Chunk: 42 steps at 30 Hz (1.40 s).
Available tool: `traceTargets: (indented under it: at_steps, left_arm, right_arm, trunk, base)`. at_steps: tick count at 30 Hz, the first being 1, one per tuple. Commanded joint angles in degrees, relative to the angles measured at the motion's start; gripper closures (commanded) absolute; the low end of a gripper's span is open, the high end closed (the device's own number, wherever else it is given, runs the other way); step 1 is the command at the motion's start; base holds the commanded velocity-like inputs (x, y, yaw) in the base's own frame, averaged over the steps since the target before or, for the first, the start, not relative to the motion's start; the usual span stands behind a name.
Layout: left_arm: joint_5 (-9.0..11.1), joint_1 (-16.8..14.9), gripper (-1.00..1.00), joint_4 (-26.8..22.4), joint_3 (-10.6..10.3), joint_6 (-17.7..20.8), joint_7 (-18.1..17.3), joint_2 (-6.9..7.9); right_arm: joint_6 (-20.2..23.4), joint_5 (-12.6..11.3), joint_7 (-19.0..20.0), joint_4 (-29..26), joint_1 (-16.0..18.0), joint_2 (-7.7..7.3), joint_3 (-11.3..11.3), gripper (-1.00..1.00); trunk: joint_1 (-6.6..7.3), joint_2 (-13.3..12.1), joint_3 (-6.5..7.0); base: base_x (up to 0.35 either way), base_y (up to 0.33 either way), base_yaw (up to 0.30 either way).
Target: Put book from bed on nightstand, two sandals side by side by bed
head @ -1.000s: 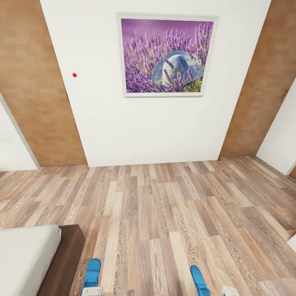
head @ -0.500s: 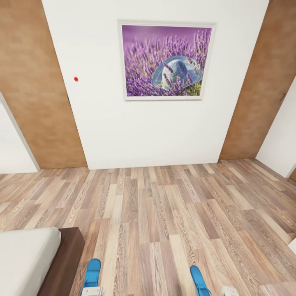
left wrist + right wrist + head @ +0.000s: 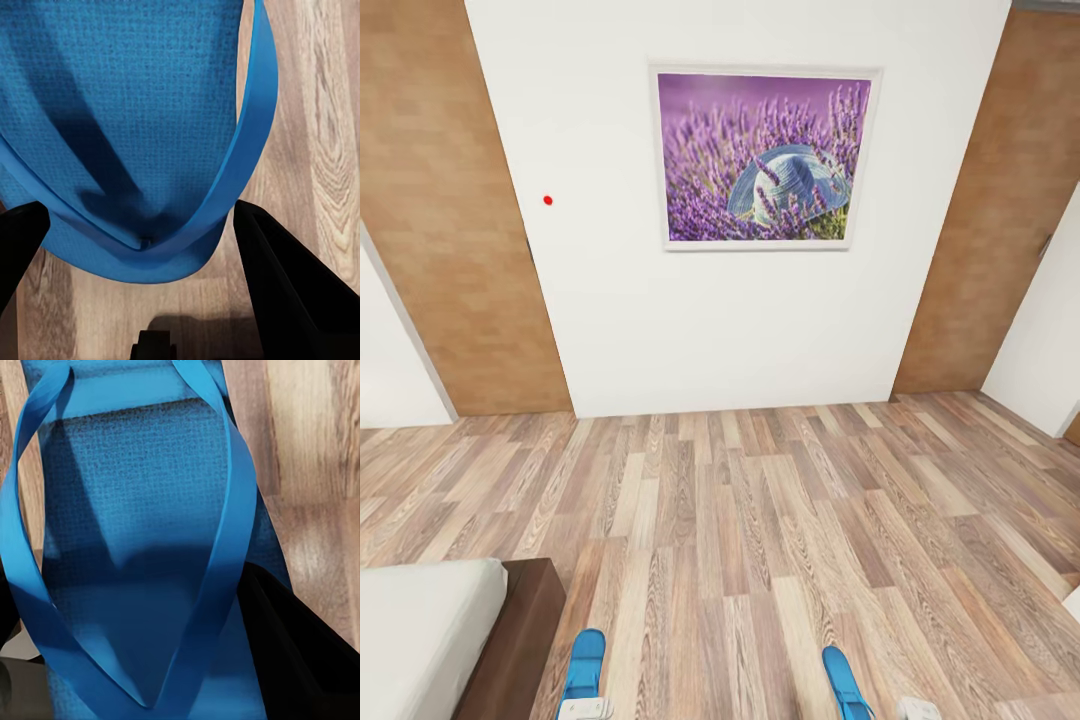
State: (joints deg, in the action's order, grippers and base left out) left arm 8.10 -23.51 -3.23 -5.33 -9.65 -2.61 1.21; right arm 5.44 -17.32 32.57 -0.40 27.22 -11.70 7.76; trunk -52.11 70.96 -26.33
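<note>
Your left gripper (image 3: 142, 300) is clamped on one blue sandal (image 3: 584, 660) at 7 o'clock, near the bed (image 3: 420, 630). Your right gripper (image 3: 150, 690) clamps the other sandal (image 3: 844, 680) at 5 o'clock, over the plank floor (image 3: 760, 520).

The two sandals, one (image 3: 584, 660) and the other (image 3: 842, 680), are bright blue with a fine woven texture. The floor (image 3: 760, 520) shows light-brown wood planks with grain. The wall (image 3: 610, 300) is white, the picture (image 3: 763, 157) purple lavender with a pale blue hat. The mattress (image 3: 415, 630) is pale grey-white, its frame (image 3: 520, 640) dark brown.
</note>
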Motion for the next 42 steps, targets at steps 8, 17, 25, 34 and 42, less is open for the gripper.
traceTargets:
  at_steps: [8,17,25,34,42]
  left_arm:
    - [0.60,-0.04,1.00,0.07,-0.47,-0.20,-0.20,0.02]
    - [0.60,-0.04,1.00,0.07,-0.47,-0.20,-0.20,0.02]
    - [0.60,-0.04,1.00,0.07,-0.47,-0.20,-0.20,0.02]
    - [0.78,0.54,1.00,-0.02,-0.38,-0.28,-0.20,-0.39]
    - [0.78,0.91,1.00,-0.10,-0.32,-0.28,-0.20,-0.34]
  right_arm:
    - [0.45,-0.50,0.13,-0.04,0.03,0.01,0.42,1.00]
    - [0.44,-0.44,0.06,-0.04,0.03,0.00,0.42,1.00]
    - [0.36,-0.44,-0.04,0.02,0.03,0.01,0.42,1.00]
    - [0.36,-0.36,-0.13,0.05,0.03,0.01,0.42,1.00]
    - [0.36,-0.35,-0.13,0.05,0.03,0.01,0.42,1.00]
  trunk:
    - [0.00,0.03,0.14]
    - [0.00,0.03,0.75]
    - [0.00,0.03,0.77]
    - [0.00,0.03,0.77]
    - [0.00,0.03,0.77]
  base:
    - [0.000,0.000,0.000]
    - [0.024,0.000,0.000]
    - [0.302,0.000,0.000]
    - [0.072,0.000,0.000]
    - [0.141,0.000,0.000]
